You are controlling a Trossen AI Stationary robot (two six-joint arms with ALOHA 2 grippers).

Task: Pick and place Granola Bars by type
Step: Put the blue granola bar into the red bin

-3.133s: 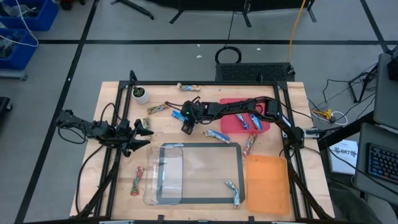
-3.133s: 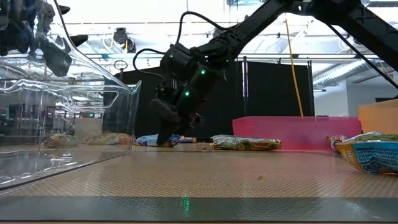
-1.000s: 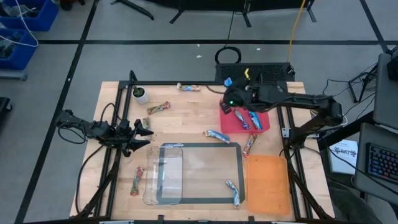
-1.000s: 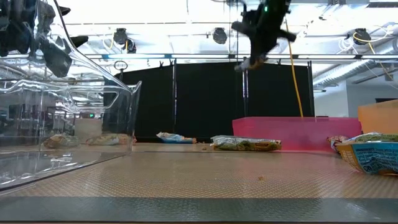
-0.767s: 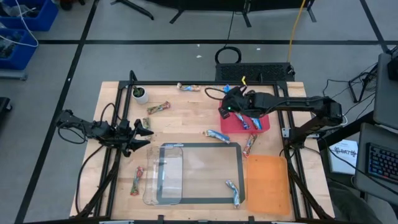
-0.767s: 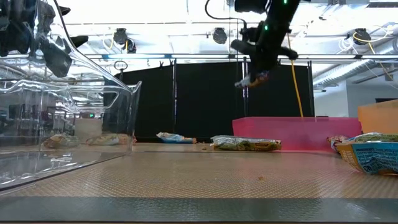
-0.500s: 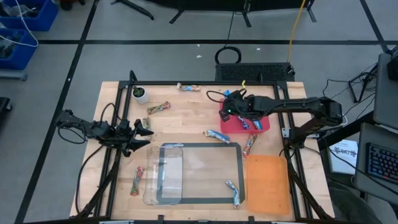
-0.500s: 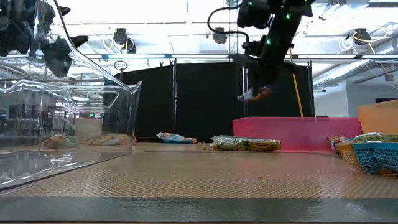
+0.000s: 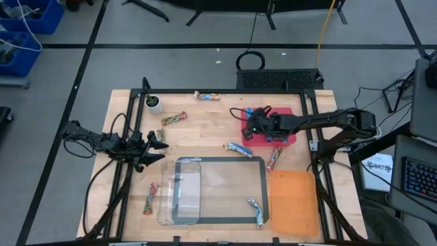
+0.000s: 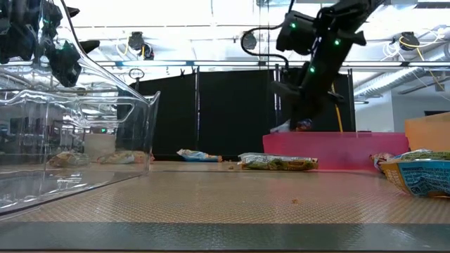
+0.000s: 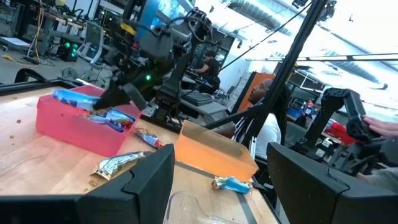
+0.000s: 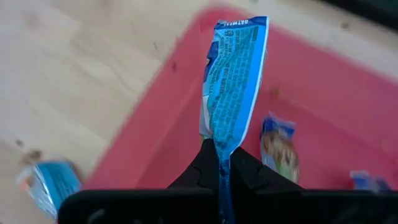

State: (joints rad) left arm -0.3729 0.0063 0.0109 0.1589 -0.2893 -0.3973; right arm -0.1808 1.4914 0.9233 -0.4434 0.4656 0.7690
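I have carried the blue bar (image 12: 233,81), clamped in my right gripper (image 12: 219,163), down from high over the desk to just above the pink tray (image 9: 289,139) where other blue bars lie, so only the release remains; my left gripper (image 9: 156,145) waits apart.

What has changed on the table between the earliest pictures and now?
The right claw, shut on a blue bar, carried it from the table's middle and lowered it over the pink bin. The left claw, the clear tray and the other bars stayed put.
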